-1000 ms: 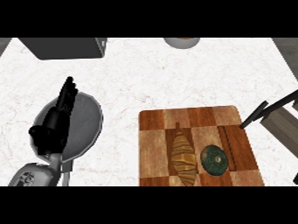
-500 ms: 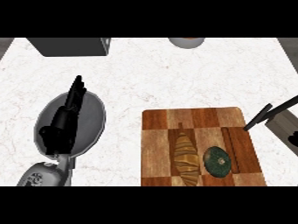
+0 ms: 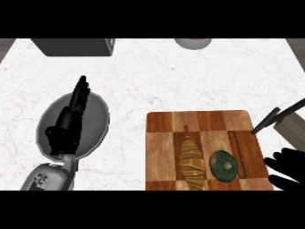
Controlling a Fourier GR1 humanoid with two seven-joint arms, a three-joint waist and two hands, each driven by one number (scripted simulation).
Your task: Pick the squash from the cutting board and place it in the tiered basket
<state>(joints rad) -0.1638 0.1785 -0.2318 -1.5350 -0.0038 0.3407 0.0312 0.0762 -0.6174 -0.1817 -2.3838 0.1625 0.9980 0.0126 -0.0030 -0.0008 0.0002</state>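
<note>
Nearest, at the lower right edge, the right hand (image 3: 298, 169) comes in low beside the cutting board (image 3: 168, 134). Its fingers (image 3: 277, 160) are apart and point left toward the squash (image 3: 222, 164), clamped on nothing and not touching it. That reads as a pre-grasp approach from the squash's open side. The squash is a dark green round thing lying flat on the board's near right part, just beside a brown croissant-like pastry (image 3: 193, 163) to its left; the two are close, but contact is unclear. Coming from the right probably keeps the hand off the pastry. Lower left, a grey forearm (image 3: 49, 179) leads up to the left hand (image 3: 67, 127), which rests over a grey pan (image 3: 99, 120) with fingers straight and together, holding nothing. It is well apart from the board, so it is parked out of the way. At the right edge past the board's far corner, beige parts and a dark slanted rod (image 3: 277, 118) are likely the tiered basket (image 3: 300, 127); it is cut off, so the tiers can't be told. It sits near the right hand's side, so a short lift and carry should do; the risk is clipping that rod. The step is reach, with the grasp not yet made and the task barely begun. The white marbled bench (image 3: 181, 80) runs on behind. At the far edge are a grey box (image 3: 72, 47) on the left and a small round bowl (image 3: 193, 42) in the middle, neither involved.
</note>
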